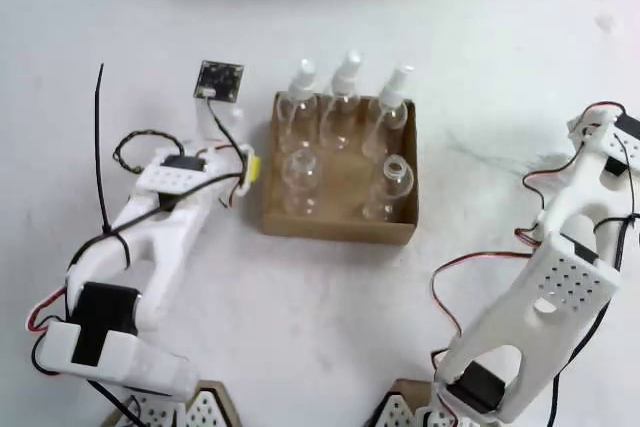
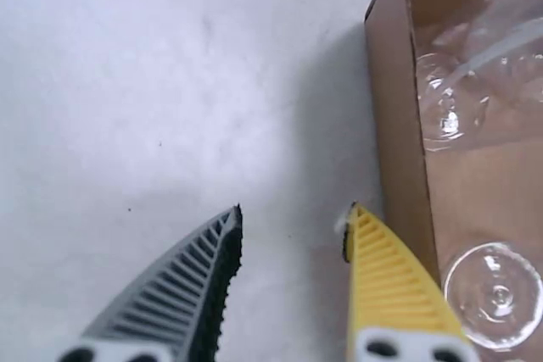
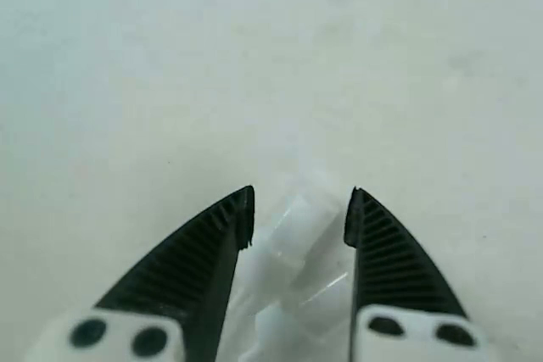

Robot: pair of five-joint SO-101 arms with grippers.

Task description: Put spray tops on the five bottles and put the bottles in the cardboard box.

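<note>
The cardboard box (image 1: 340,228) stands mid-table with five clear bottles inside. Three at its back, such as one bottle (image 1: 343,97), wear white spray tops. Two front bottles (image 1: 300,175) (image 1: 393,182) have bare necks, and their open mouths (image 2: 445,112) (image 2: 496,294) show beside the box wall (image 2: 397,125). My left gripper (image 2: 293,214) (image 1: 246,169) is open just outside the box's left wall, holding nothing. My right gripper (image 3: 297,201) hangs over bare table at the far right, its black fingers open above a white spray top (image 3: 297,239).
A small camera board (image 1: 218,80) with wires lies left of the box, behind the left arm. The right arm (image 1: 560,282) with red and black cables fills the right side. Bare white table lies in front of the box.
</note>
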